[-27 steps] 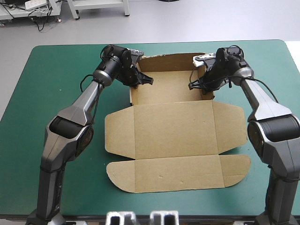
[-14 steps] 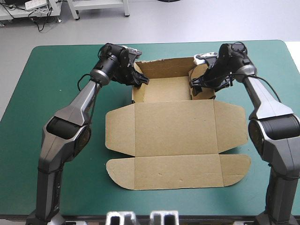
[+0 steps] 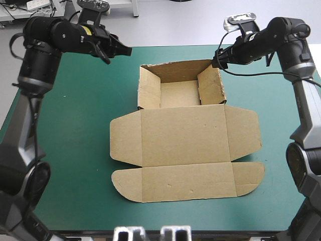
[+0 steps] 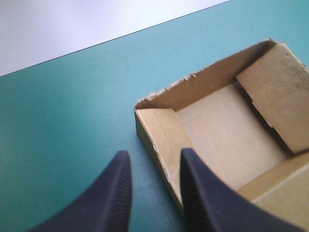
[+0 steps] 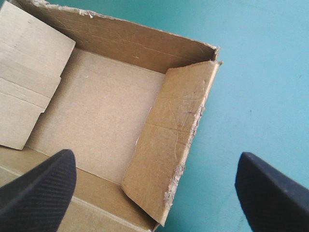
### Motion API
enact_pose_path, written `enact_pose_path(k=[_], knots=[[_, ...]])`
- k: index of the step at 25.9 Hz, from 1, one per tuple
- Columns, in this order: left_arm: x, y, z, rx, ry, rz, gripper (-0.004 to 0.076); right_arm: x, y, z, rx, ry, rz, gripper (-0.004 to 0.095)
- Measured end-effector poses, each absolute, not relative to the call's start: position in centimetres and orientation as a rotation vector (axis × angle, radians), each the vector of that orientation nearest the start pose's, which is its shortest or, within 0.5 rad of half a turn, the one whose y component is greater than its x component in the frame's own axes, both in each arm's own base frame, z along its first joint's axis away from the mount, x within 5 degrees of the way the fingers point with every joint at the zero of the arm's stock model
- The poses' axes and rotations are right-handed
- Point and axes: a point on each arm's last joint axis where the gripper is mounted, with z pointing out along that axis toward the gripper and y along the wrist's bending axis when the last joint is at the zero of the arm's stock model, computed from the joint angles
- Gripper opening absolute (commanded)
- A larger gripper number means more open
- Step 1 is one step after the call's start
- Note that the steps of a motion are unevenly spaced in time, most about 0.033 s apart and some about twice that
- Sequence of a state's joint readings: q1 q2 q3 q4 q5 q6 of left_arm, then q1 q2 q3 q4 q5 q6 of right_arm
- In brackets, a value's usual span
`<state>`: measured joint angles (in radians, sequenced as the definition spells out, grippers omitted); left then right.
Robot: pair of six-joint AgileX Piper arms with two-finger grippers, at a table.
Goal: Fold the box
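Box (image 3: 183, 145) sits mid-frame on the teal-green cover (image 3: 65, 125), and I'd call it roughly halfway done. Its far part, top centre, already stands as an open tray with the back and both side walls up. The big lid panel and its flaps lie flat toward the bottom, so that's what's left. Left gripper (image 3: 128, 50) hangs upper left with a narrow gap, holding nothing. Right gripper (image 3: 216, 61), upper right, is spread wide and empty too.

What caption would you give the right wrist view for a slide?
Open right pincer above the brown box, its side walls raised, on the teal-green cover.
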<state>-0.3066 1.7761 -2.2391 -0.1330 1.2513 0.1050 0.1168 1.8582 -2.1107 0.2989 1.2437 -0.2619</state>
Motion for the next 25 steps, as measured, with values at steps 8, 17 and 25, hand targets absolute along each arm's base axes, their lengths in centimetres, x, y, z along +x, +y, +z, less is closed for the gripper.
enact_pose_path(k=[8, 17, 25], knots=[[22.9, -8.5, 38.3, 0.754, 2.552, -0.189, -0.0008, 39.7, 7.0, 40.4, -0.565, 2.427, 0.261, 0.0694], [17.7, -6.7, 33.6, 0.625, 2.555, -0.206, -0.0008, 44.9, 7.6, 31.0, -0.57, 2.622, 0.311, 0.069], [17.5, -6.6, 33.6, 0.577, 2.541, -0.217, -0.0008, 47.1, 8.6, 24.6, -0.538, 2.736, 0.454, 0.0265]])
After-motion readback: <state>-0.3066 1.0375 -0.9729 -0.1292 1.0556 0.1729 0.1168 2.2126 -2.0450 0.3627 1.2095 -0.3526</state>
